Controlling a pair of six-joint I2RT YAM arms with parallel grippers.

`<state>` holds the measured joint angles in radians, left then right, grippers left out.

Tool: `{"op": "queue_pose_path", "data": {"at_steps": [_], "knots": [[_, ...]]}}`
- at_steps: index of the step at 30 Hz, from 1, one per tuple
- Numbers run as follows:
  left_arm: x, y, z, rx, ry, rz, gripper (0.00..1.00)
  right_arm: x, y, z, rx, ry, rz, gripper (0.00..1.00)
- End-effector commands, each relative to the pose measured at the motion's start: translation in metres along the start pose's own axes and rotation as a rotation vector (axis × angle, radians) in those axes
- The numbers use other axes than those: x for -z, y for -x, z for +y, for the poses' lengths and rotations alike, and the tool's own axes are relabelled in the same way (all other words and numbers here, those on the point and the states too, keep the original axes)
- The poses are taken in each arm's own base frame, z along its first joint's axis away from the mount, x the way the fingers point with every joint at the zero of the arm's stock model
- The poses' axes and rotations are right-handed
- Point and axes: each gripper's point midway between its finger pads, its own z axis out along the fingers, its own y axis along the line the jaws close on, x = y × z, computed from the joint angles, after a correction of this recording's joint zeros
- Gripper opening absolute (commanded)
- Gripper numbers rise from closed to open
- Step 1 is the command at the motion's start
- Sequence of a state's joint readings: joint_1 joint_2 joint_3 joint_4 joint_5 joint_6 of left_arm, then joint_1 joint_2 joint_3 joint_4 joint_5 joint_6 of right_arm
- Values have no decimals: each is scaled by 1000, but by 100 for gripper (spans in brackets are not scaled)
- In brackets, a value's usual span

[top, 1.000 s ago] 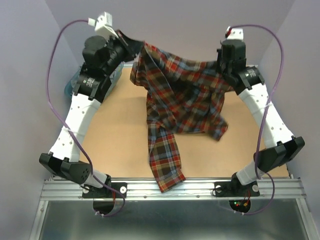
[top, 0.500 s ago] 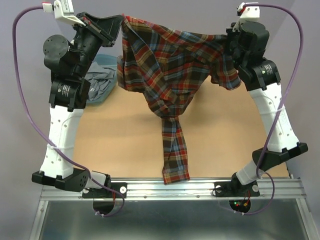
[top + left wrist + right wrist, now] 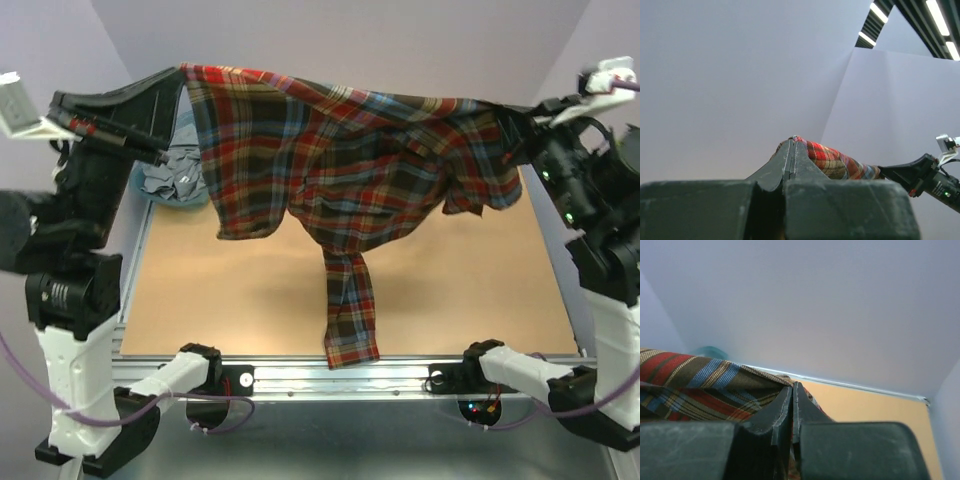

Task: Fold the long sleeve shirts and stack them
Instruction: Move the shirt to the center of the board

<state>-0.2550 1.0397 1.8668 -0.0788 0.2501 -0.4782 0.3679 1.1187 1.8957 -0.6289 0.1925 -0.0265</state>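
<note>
You'll see a teal basket [image 3: 176,199] holding grey-blue cloth [image 3: 163,177] at the tan table's [image 3: 240,290] far left corner. A metal rail [image 3: 350,377] runs along the near edge, and lavender walls [image 3: 380,40] enclose it all.

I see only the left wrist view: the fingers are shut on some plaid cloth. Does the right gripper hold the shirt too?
Observer: Yes. In the right wrist view the right gripper is shut on the plaid shirt.
Operator: Is the shirt off the table?
Observer: Its body hangs spread between the left gripper and the right one, above the table. One sleeve hangs down to the near edge; whether it touches, I cannot tell.
Operator: Is anything else there?
Observer: A grey-blue garment lies at the far left, behind the left arm.
</note>
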Motion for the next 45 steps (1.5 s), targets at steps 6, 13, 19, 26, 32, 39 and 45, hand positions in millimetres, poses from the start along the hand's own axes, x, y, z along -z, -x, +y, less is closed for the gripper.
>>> {"op": "queue_pose_path", "data": {"at_steps": [6,13,19,26,32,39,45], "knots": [[6,5,10,-9,60,-25,0,11,-60,15,-40,80,187,7],[-35,-103,93,52,215,155,0,-33,-178,-5,0,-111,489,8],[-62,-248,206,59,426,359,0,-83,-281,-38,112,-358,689,10],[-80,-313,261,43,547,495,89,-120,-307,-47,106,-432,731,86],[-53,-297,256,10,610,525,96,-81,-345,-23,57,-264,856,89],[40,-333,219,94,576,689,96,-22,-416,-16,50,-205,1057,70],[133,-399,178,115,535,890,96,-5,-446,-24,142,-177,1134,69]]}}
